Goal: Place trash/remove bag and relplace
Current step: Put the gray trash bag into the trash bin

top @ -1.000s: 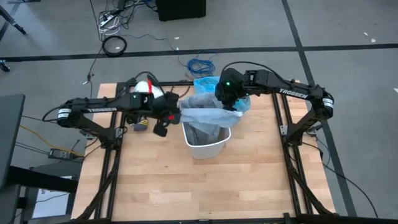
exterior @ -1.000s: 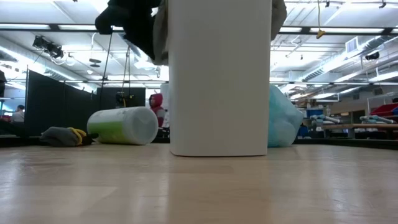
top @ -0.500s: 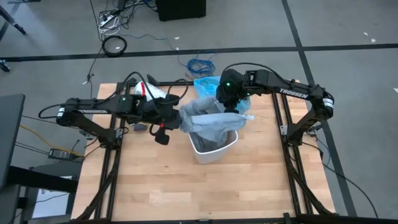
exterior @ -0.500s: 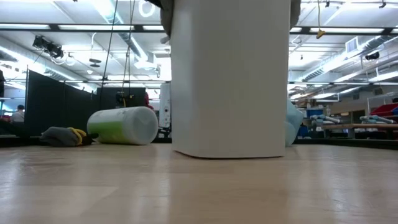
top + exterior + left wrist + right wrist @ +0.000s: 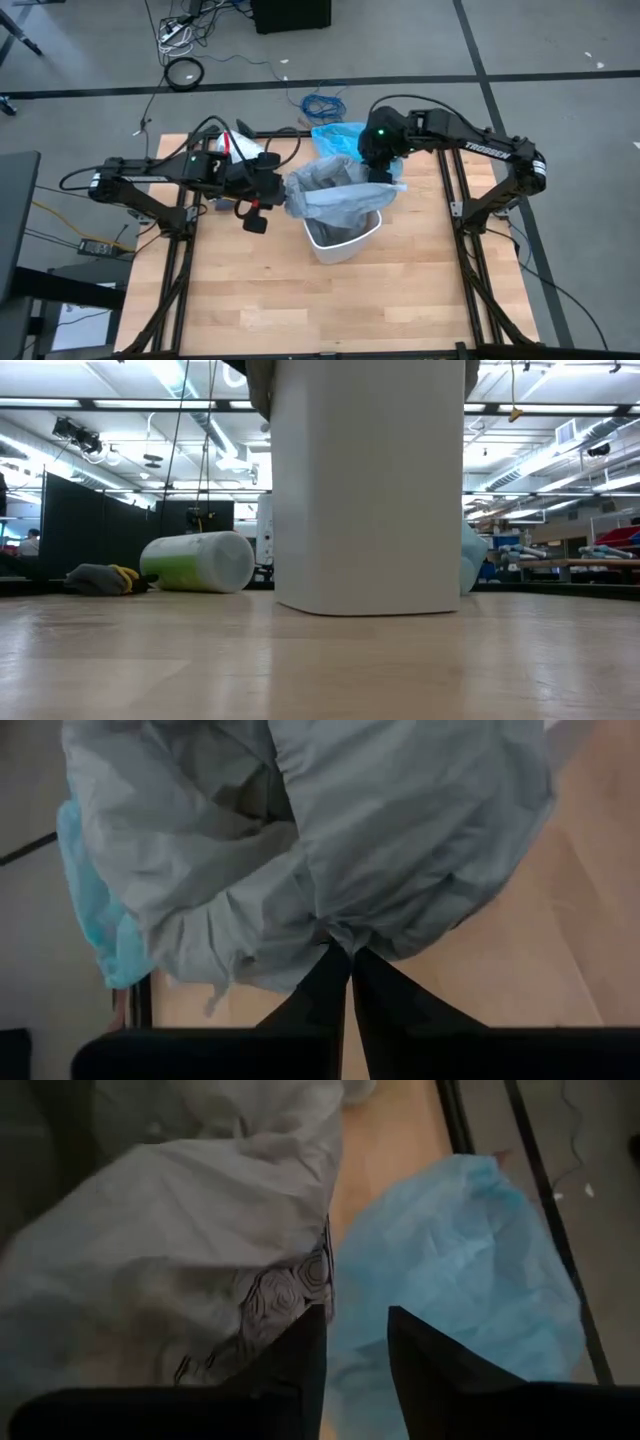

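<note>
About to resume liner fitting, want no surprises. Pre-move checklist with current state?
1. Grey liner draped over white bin: ok.
2. Left gripper pinching liner edge: ok, fingers nearly together on a fold.
3. Right gripper holding liner: not ok, fingers apart, nothing between them.
4. Blue bag out of bin, at the far table edge: ok.
5. Bin upright on table: ok.
6. Liner seated all around rim: cannot tell.

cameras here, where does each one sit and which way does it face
High view: overhead, facing down at a slant on table, both arms, white bin.
Low view: at tabletop height, facing level across; bin wall fills the middle of it, no arm clearly shown.
Left wrist view: behind left claw, nipping the grey liner.
Right wrist view: behind right claw, open, over blue bag.
Shared: high and left wrist views both show the grey liner.
</note>
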